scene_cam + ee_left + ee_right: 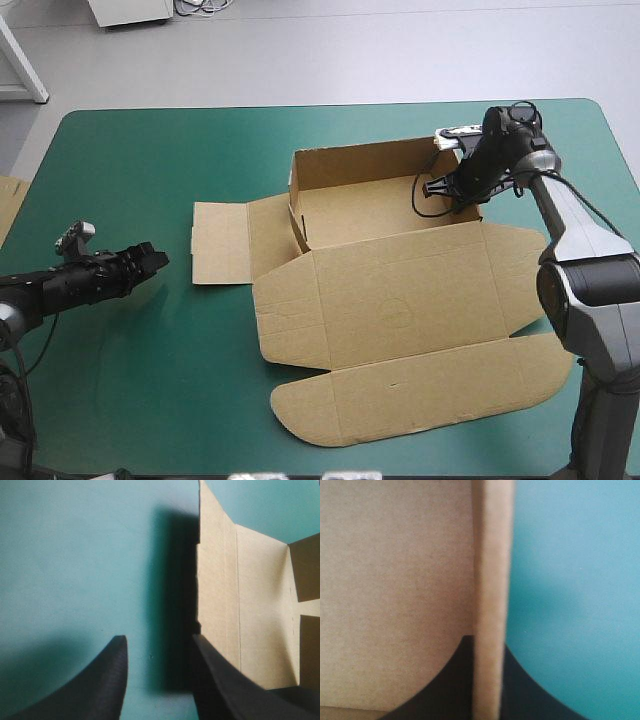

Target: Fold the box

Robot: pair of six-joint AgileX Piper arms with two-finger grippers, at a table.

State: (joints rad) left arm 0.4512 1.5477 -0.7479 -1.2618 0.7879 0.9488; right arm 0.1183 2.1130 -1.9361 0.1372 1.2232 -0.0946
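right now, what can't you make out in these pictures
High view: right gripper, too small and dark to separate its fingers.
Right wrist view: blurred wall of the box; grip depth unclear.
Left wrist view: only a flap past the left gripper; rest cropped.
High view: brown board at the left edge of the table, cut off.

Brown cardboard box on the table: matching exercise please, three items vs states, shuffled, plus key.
1. black two-finger left gripper
2. black two-finger right gripper
3. lid panel of the brown cardboard box

A. flat on the teal-green cover
B. shut on the box's raised right wall
C. open, over bare cover left of the box

Pairs: 1-C; 2-B; 3-A
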